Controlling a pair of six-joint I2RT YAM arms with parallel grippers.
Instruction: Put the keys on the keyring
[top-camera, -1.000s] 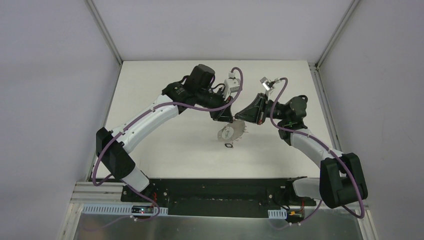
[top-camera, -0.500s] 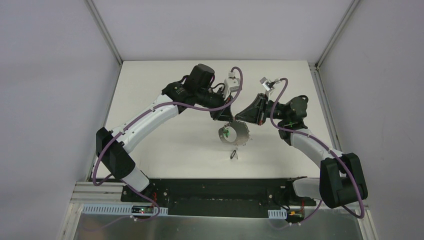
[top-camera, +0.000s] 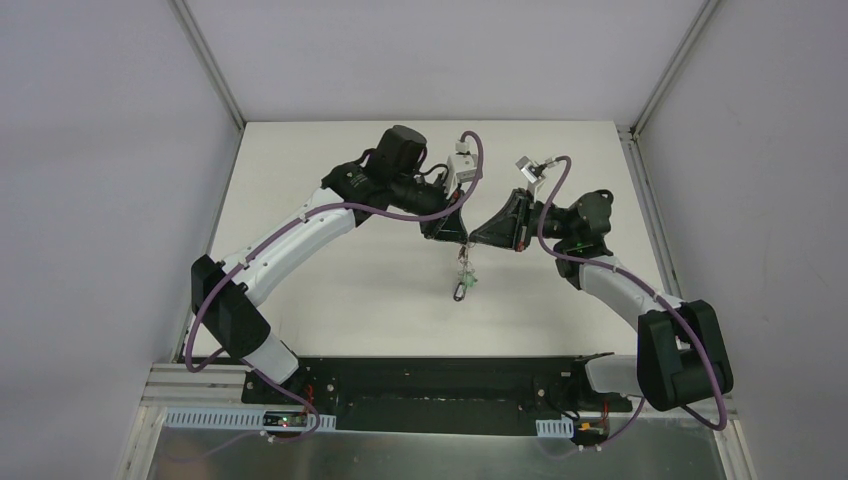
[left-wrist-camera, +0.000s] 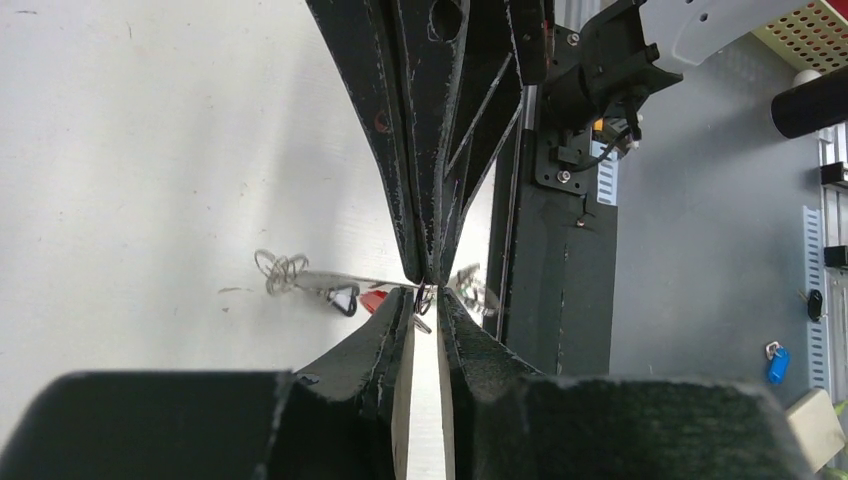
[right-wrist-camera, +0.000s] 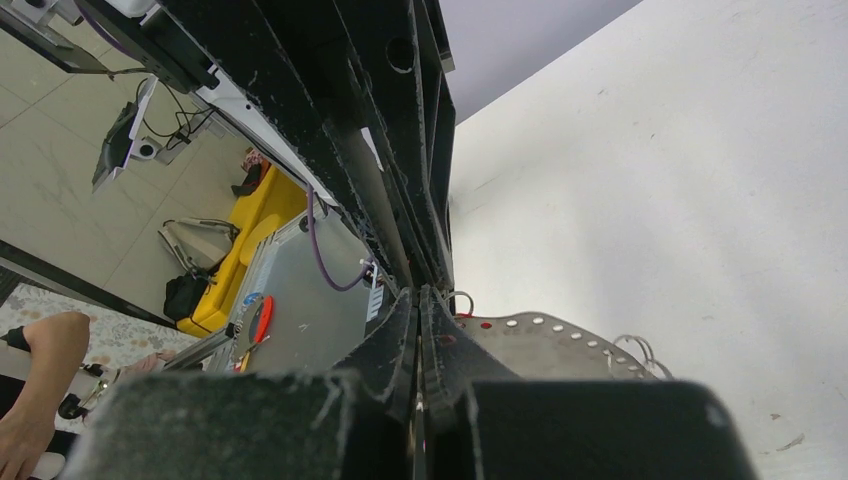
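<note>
The keyring (top-camera: 463, 266) hangs edge-on under both grippers, above the white table. In the right wrist view it is a grey perforated metal band (right-wrist-camera: 545, 342) with small wire loops (right-wrist-camera: 635, 348). My right gripper (top-camera: 471, 240) (right-wrist-camera: 418, 300) is shut on its rim. My left gripper (top-camera: 459, 238) (left-wrist-camera: 427, 297) meets it tip to tip, its jaws almost closed around a small dark wire loop at the rim. A red key (left-wrist-camera: 374, 298) and a black key (left-wrist-camera: 345, 301) hang on the ring. The black key (top-camera: 458, 292) dangles lowest, and a green one (top-camera: 466, 273) shows faintly.
The white table (top-camera: 330, 300) is walled by grey panels and metal corner posts (top-camera: 635, 130). The black base rail (top-camera: 430, 385) runs along the near edge, also in the left wrist view (left-wrist-camera: 560, 260). Purple cables loop over both arms.
The keyring has swung from face-on to edge-on under the grippers. The black key swung lower and then back up. Both grippers stay together at its top.
</note>
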